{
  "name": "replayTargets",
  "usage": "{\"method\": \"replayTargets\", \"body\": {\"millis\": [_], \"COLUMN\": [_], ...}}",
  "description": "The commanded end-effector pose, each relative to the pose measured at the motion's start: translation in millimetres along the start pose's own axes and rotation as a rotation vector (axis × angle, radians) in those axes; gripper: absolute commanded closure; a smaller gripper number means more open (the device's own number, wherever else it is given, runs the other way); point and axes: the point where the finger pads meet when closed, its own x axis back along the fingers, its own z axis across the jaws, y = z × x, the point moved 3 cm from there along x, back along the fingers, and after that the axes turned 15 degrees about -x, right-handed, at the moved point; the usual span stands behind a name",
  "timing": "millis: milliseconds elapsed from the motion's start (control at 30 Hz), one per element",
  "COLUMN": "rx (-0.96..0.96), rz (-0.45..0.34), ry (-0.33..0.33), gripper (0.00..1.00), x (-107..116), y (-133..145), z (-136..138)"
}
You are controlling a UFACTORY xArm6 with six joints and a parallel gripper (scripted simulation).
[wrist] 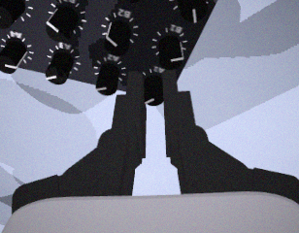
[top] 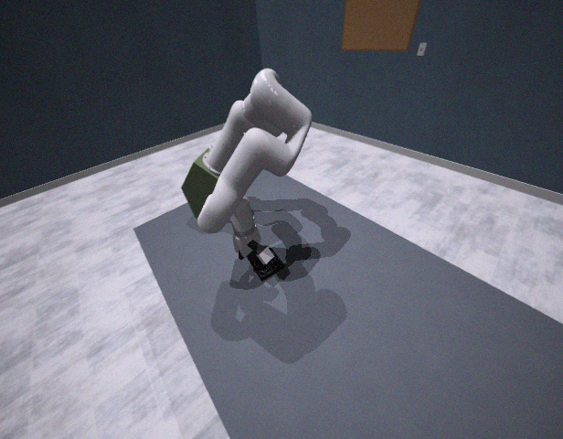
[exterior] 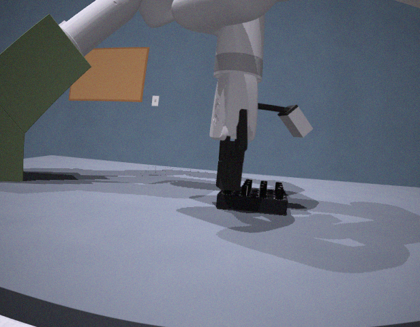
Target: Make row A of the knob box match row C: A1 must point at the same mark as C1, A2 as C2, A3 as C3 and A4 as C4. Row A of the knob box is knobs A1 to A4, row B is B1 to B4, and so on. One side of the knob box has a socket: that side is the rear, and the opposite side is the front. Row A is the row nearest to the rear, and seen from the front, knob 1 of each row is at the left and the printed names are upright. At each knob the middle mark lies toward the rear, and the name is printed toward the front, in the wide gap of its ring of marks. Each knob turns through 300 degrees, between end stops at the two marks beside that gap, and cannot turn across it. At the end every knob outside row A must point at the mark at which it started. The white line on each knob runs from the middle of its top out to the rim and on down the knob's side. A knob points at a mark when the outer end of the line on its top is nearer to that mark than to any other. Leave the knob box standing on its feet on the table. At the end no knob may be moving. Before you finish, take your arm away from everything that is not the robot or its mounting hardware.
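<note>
The black knob box (top: 271, 273) (exterior: 263, 206) (wrist: 149, 8) stands on its feet on the grey mat (top: 366, 330). In the wrist view its knobs carry white lines, and the printed names lie on the far side of each knob, so the nearest row is row A. My gripper (wrist: 153, 89) (exterior: 228, 188) stands upright over the box's left end in the exterior view. Its fingers are shut on knob A1 (wrist: 153, 88), at the right end of the nearest row. The other row A knobs (wrist: 107, 76) (wrist: 59, 62) (wrist: 14, 52) stand to its left, untouched.
The arm's green base block (top: 199, 184) (exterior: 23, 88) stands at the mat's far left. The white wrist camera block (exterior: 295, 121) juts out to the right above the box. An orange panel (exterior: 110, 73) hangs on the back wall.
</note>
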Motion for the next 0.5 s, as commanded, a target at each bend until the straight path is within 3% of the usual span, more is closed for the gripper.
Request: {"method": "replayTargets", "body": {"millis": [0, 467], "rx": [0.084, 0.396], "rz": [0.007, 0.007], "ry": [0.003, 0.004], "gripper": [0.92, 0.92], "x": [0.6, 0.6], "y": [-0.5, -0.5], "z": [0.3, 0.3]}}
